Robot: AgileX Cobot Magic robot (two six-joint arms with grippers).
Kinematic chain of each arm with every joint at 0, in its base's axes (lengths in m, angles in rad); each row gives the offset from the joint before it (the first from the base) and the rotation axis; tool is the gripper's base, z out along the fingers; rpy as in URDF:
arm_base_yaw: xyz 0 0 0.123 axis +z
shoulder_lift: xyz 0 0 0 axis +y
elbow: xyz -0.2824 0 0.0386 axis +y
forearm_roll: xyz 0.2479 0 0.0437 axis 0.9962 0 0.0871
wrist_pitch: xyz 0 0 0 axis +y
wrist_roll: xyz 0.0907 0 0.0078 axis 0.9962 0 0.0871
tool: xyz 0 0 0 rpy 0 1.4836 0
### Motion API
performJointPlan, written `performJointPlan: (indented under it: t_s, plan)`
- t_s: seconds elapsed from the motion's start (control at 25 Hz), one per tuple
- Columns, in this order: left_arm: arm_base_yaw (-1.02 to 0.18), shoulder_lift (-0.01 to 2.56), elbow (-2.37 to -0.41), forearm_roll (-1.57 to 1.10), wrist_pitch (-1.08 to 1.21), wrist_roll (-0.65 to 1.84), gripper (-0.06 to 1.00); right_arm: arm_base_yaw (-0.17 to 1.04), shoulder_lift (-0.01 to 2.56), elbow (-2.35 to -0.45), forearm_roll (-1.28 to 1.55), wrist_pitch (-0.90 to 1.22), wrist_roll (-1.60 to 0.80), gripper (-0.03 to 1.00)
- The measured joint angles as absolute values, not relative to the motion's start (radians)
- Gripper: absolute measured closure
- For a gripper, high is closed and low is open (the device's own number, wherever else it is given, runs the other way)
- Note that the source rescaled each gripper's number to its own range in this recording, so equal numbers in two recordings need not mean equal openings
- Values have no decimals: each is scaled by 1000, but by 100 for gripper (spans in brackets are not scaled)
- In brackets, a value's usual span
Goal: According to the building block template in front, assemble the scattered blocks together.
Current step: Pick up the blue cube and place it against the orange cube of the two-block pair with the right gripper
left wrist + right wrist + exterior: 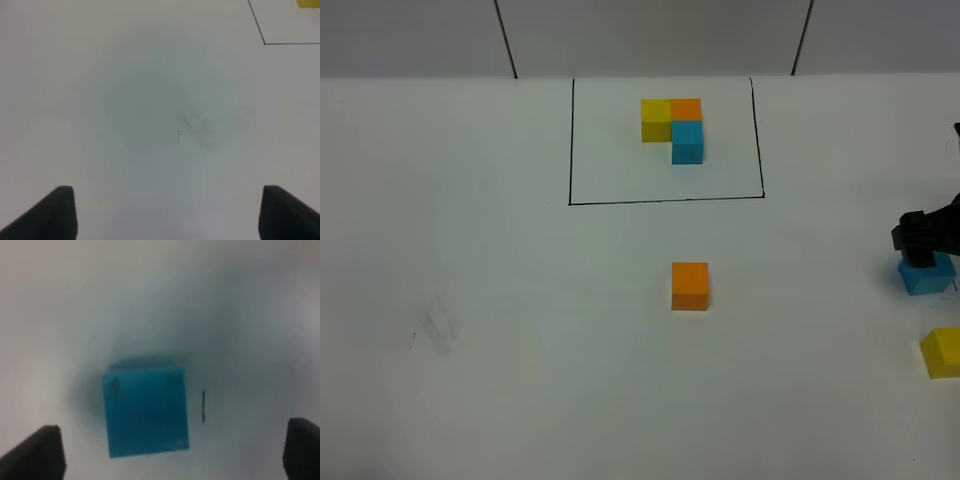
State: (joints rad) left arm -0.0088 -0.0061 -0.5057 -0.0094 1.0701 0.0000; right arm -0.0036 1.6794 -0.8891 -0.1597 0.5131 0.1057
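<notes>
The building block template (pixel 672 125), an L of yellow, orange and blue cubes, lies inside a thin black outline (pixel 665 201) at the far centre. A loose orange cube (pixel 690 286) sits mid-table. Over by the right edge rests the light blue cube (pixel 926 276) (pixel 146 412), with my right gripper (pixel 920 252) (pixel 169 452) just above it, open; its fingers (pixel 35 452) stand wide on either side and touch nothing. Closer to the front at that edge is the yellow cube (pixel 942 352). My left gripper (pixel 167 215) hangs open over bare table and holds nothing.
The white table (pixel 470 300) carries a faint grey smudge (pixel 435 328) (pixel 195 131) on its left side. In the left wrist view a corner of the black outline (pixel 264 43) and a sliver of the yellow template cube (pixel 307 3) show.
</notes>
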Motion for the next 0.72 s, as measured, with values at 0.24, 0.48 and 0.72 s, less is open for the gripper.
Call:
performJointPlan:
  t_s: [0.24,0.48,0.72]
  plan:
    - [-9,-6,-506,-9,1070,0,37,-5,1757,-889,-160,477,105,16]
    - [-9,-6,-506,-9,1070,0,37,-6,1826,-889,-159,449,103,16]
    - [-9,-6,-506,-9,1070,0,37,-6,1843,-889,-159,423,103,71]
